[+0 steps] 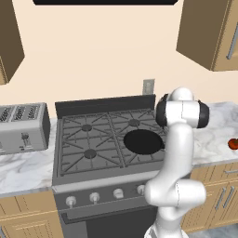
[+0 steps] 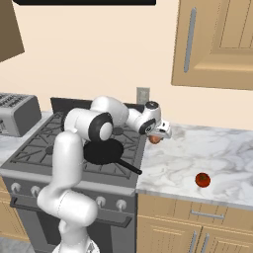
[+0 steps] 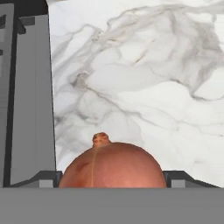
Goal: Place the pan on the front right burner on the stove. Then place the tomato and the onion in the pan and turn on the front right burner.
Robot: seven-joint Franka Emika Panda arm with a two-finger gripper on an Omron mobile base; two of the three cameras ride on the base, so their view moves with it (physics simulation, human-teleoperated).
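The black pan (image 1: 142, 141) (image 2: 103, 150) lies on the front right burner of the stove (image 1: 88, 139) (image 2: 34, 146), its thin handle pointing toward the counter's front. Just right of the stove, the pale pinkish onion (image 2: 155, 139) (image 3: 113, 164) sits low over the marble counter (image 2: 212, 148). My gripper (image 2: 157, 134) (image 3: 113, 181) reaches down over the onion, a dark fingertip (image 3: 46, 179) pressed against each side of it. Whether the onion still touches the counter I cannot tell. The bright red tomato (image 1: 233, 143) (image 2: 202, 180) rests farther right, near the counter's front edge.
A silver toaster (image 1: 23, 126) (image 2: 17, 113) stands on the counter left of the stove. Round silver knobs (image 1: 94, 197) line the stove's front. Wooden wall cabinets (image 2: 217, 39) hang above the right counter, and an outlet (image 2: 143, 95) is on the wall behind.
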